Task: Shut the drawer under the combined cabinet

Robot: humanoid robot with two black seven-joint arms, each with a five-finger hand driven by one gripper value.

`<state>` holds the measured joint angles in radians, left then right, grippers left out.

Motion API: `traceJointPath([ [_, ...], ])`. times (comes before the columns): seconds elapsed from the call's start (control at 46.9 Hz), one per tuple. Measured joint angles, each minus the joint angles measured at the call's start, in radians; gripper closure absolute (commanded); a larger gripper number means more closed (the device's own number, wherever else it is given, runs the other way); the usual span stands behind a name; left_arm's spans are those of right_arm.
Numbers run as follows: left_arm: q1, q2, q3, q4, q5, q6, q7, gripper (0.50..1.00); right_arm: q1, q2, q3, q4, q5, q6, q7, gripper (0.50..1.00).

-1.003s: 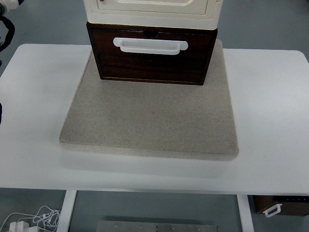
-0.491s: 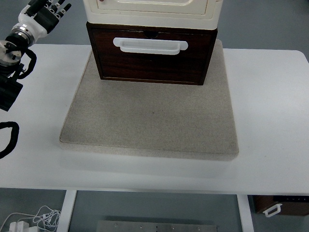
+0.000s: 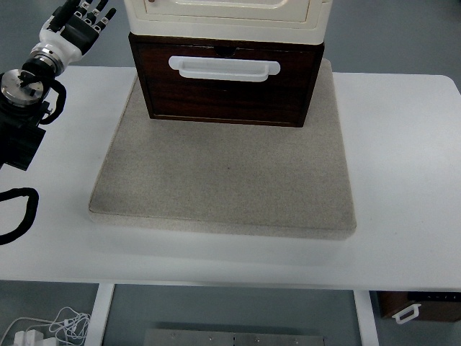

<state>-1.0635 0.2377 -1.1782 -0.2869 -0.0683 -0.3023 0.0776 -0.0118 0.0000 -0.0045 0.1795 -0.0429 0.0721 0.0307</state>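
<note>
Left robot hand: the left robot hand [image 3: 78, 23] shows at the upper left of the picture, to the left of the dark brown wooden drawer [image 3: 227, 81] and apart from it; its black-tipped fingers [image 3: 92, 10] are spread wide and hold nothing.
Left arm: a white wrist and black, metal-capped arm segments run from the hand down along the left edge, over the left end of the white desk [image 3: 403, 173].
Right robot hand: out of view.
Drawer: the dark brown wooden drawer sits at the bottom of the cabinet, its front standing forward of the cream body above, so it looks partly pulled out.
Drawer handle: a long white plastic bar handle [image 3: 224, 68] lies across the upper part of the drawer front; nothing touches it.
Cabinet: the cream plastic cabinet unit [image 3: 227, 14] rests directly on top of the drawer and is cut off by the top edge of the picture.
Mat: a square beige felt mat [image 3: 227, 180] lies under the drawer and stretches well in front of it, bare on its near part.
Desk: the white desk carries the mat and reaches past it on both sides of the drawer.
Floor: white cables [image 3: 50, 328] lie on the grey floor below the desk, well in front of the drawer and to its left.
</note>
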Motion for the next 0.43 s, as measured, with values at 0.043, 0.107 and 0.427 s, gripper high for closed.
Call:
traceJointPath([
  [0.043,0.0,0.0,0.0,0.001,-0.013,0.002,-0.001,0.504,0.0,0.0,0.001,0.0,0.0,0.0,0.0,0.548],
  [0.107,0.001,0.0,0.0,0.001,-0.032,0.007,-0.002,0.504,0.0,0.0,0.003,0.0,0.001,0.0,0.0,0.548],
  [0.427,0.005,0.0,0.0,0.016,-0.043,0.014,-0.006,0.504,0.0,0.0,0.004,0.0,0.006,0.0,0.0,0.548],
])
